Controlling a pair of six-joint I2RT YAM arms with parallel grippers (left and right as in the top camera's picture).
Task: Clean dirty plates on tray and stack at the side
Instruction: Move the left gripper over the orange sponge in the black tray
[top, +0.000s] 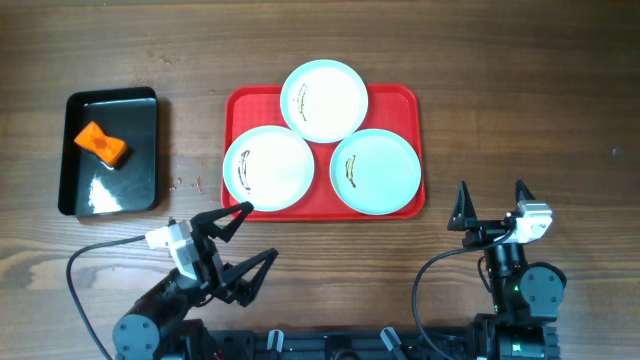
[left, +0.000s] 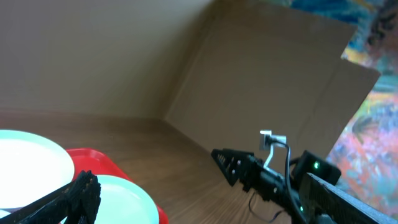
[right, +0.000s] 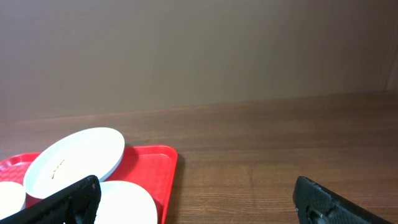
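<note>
Centrally, round plates (top: 323, 98), rectangular red tray (top: 396, 107)

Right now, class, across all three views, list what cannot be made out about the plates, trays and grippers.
Overhead: the orange object in the black tray is too small to identify.
Overhead: whether the left gripper touches the nearest plate; its tip overlaps the rim.
Right wrist: the front plate is cut off by the bottom edge.

Three plates (top: 323, 99), two trays (top: 396, 104), one sponge (top: 102, 143)
</note>
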